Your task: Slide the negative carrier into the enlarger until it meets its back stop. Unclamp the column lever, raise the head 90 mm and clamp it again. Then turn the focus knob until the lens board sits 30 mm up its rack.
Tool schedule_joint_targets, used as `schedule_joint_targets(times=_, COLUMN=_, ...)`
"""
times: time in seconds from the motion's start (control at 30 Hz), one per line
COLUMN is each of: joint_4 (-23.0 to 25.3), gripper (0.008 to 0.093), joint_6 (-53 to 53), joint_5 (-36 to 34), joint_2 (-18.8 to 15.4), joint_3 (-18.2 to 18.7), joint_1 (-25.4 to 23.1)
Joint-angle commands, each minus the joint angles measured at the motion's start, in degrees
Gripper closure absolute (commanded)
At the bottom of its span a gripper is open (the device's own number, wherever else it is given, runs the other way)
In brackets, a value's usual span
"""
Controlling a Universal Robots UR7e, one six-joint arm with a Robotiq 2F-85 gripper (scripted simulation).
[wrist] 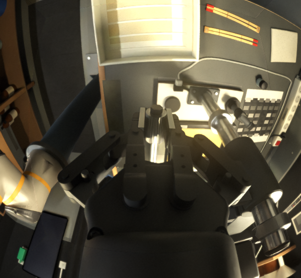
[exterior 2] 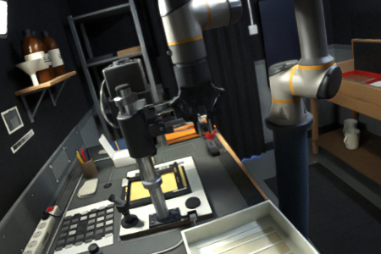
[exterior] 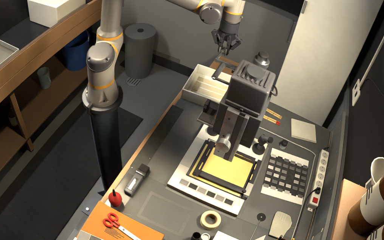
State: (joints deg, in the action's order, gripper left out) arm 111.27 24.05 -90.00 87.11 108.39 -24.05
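Note:
In the middle of the darkroom bench the enlarger head [exterior: 247,89] sits on its steel column [exterior 2: 154,192] above the easel with yellow paper [exterior: 227,171]. I grip the column lever [wrist: 155,134], a shiny cylindrical handle with a dark end cap, in my closed gripper [wrist: 155,117], behind the head on the arm's side. In the side camera my gripper [exterior: 225,49] hangs over the lever [exterior: 219,71] by the head's rear corner. The focus knob [exterior: 223,145] juts from the head's front rail. The negative carrier is hidden from me.
The white tray [exterior: 207,85] with test strips lies just beside and below the lever. The arm's pedestal [exterior: 105,149] stands off the bench's left edge. A power strip [exterior: 319,176], a checkered chart [exterior: 286,174] and a tape roll [exterior: 210,219] lie on the bench.

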Motion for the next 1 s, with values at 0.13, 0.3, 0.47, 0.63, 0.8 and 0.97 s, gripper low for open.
schedule_joint_targets(times=0.13, joint_4=-0.09, gripper=0.0934, joint_6=0.00, joint_5=0.00, joint_2=0.08, joint_3=-0.11, joint_1=0.00)
schedule_joint_targets(times=0.3, joint_4=-0.30, gripper=0.0934, joint_6=0.00, joint_5=0.00, joint_2=0.15, joint_3=-0.25, joint_1=0.00)
schedule_joint_targets(times=0.47, joint_4=-0.65, gripper=0.0934, joint_6=0.00, joint_5=0.00, joint_2=0.25, joint_3=-0.49, joint_1=0.00)
schedule_joint_targets(times=0.63, joint_4=-1.14, gripper=0.0934, joint_6=-0.01, joint_5=0.00, joint_2=0.39, joint_3=-0.85, joint_1=0.01)
schedule_joint_targets(times=0.8, joint_4=-1.79, gripper=0.0934, joint_6=-0.03, joint_5=0.00, joint_2=0.55, joint_3=-1.34, joint_1=0.03)
schedule_joint_targets(times=0.97, joint_4=-2.60, gripper=0.0934, joint_6=-0.07, joint_5=0.00, joint_2=0.71, joint_3=-1.99, joint_1=0.07)
